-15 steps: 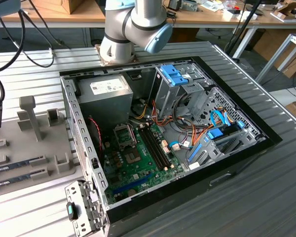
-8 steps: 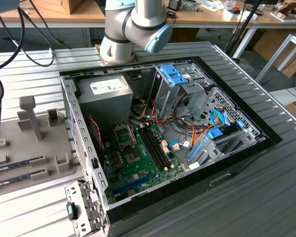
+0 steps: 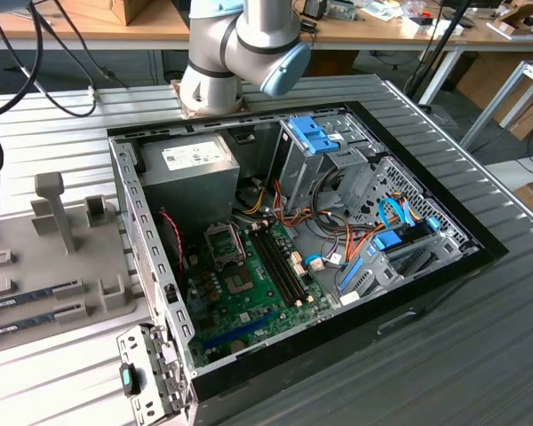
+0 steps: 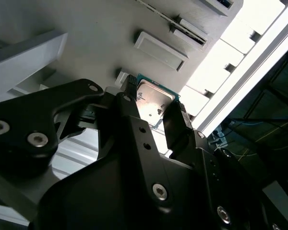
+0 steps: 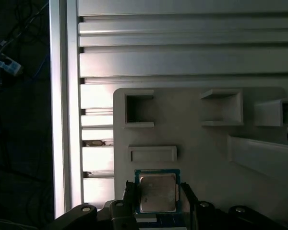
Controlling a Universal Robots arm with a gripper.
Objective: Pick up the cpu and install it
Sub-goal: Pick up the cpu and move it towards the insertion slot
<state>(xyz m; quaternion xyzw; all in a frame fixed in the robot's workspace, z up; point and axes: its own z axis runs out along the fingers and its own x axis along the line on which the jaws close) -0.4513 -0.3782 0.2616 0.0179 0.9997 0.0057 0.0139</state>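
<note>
Cpu in gripper, first wrist view

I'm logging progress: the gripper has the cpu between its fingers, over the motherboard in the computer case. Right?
The place is wrong. In the first wrist view the gripper has the cpu between its fingers over the grey tray.
</note>
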